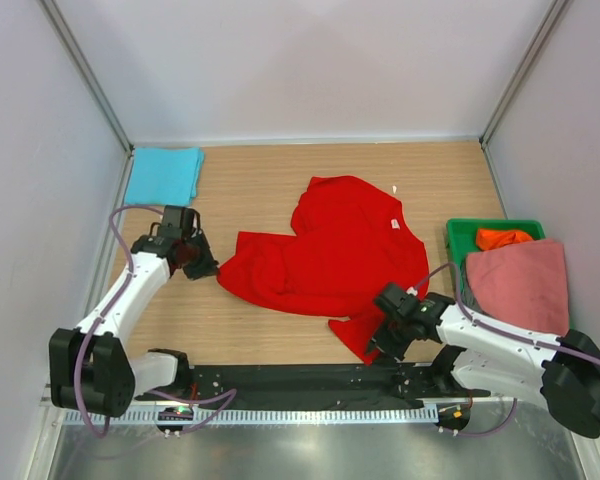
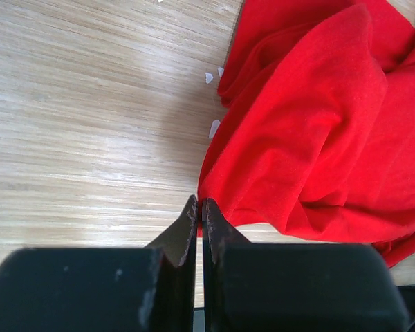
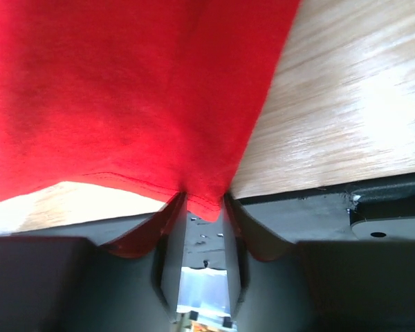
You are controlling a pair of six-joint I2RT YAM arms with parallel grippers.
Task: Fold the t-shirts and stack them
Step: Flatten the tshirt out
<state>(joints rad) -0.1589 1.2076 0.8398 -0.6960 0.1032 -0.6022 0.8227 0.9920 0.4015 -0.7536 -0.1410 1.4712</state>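
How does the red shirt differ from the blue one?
The red shirt lies crumpled in the middle of the table; the blue shirt sits neatly folded in its far left corner. The red covers far more wood than the blue. Both are plain, single-colour cloth.

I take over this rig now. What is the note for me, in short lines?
Left claw: shut, at the red tee's left edge; grip unclear.
Right claw: open, red tee's near hem between its fingers.
Folded blue tee: far left corner.
Right side: pink tee over the crate, orange tee inside.
Done: one tee folded.
To do: red, pink, orange; stack all.
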